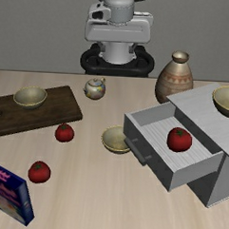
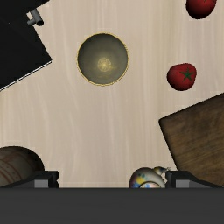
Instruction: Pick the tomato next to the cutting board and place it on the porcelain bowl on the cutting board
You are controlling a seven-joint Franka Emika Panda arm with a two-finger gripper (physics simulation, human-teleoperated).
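Observation:
The tomato next to the cutting board lies on the table just off the board's front corner. In the wrist view the same tomato lies beside the board's corner. A cream porcelain bowl stands on the board toward the exterior view's left. My gripper is open and holds nothing, its fingers wide apart, high above the table near the small teapot. The arm stands folded at the back.
A second bowl sits on the table beside the open drawer, which holds another tomato. A third tomato and a blue box lie at the front. A brown vase, a teapot and a bowl on the cabinet stand farther back.

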